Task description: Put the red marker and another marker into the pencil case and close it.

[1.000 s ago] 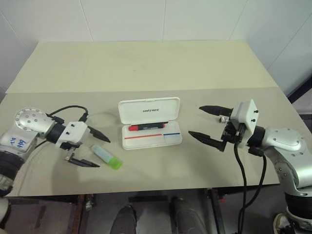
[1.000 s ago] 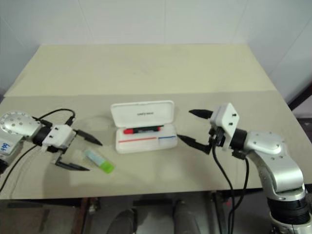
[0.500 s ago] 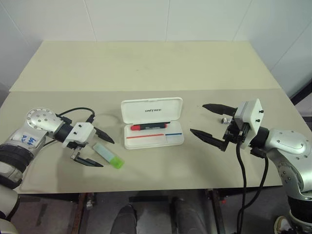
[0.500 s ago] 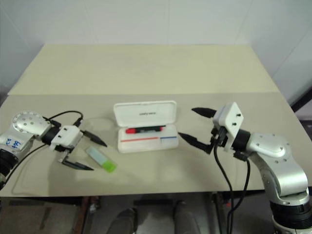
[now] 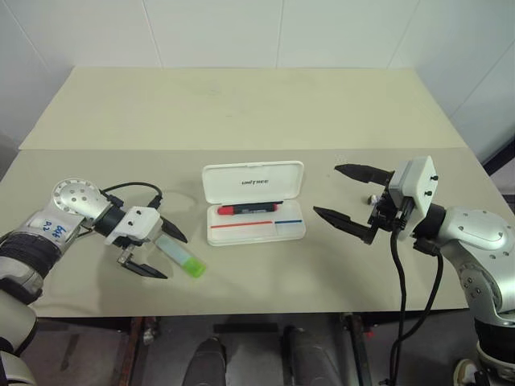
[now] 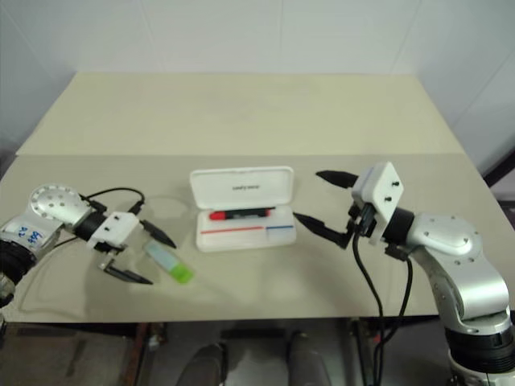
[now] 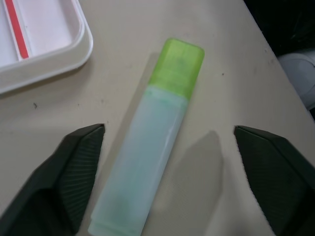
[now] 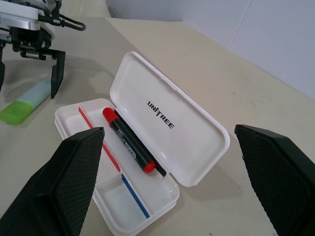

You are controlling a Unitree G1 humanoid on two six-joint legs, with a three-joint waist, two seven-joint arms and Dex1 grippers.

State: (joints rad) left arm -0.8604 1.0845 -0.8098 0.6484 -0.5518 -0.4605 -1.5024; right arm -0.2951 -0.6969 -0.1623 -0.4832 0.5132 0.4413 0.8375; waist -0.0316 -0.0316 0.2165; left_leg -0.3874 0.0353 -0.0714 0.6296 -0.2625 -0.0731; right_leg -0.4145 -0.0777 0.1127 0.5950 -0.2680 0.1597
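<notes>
Jaws of both grippers wide, empty: left gripper [image 5: 153, 252] straddling flat translucent lime-capped highlighter [image 5: 179, 257]; right gripper [image 5: 344, 198] beside glossy hinged pencil case [image 5: 254, 203].

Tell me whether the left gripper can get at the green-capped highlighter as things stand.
Probably yes. The left gripper is open with a finger on each side of the highlighter, which lies flat on the table, clear of the pencil case; nothing lies between.

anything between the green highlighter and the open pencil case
Nothing: only bare table separates the highlighter from the pencil case, as both eye views show.
</notes>
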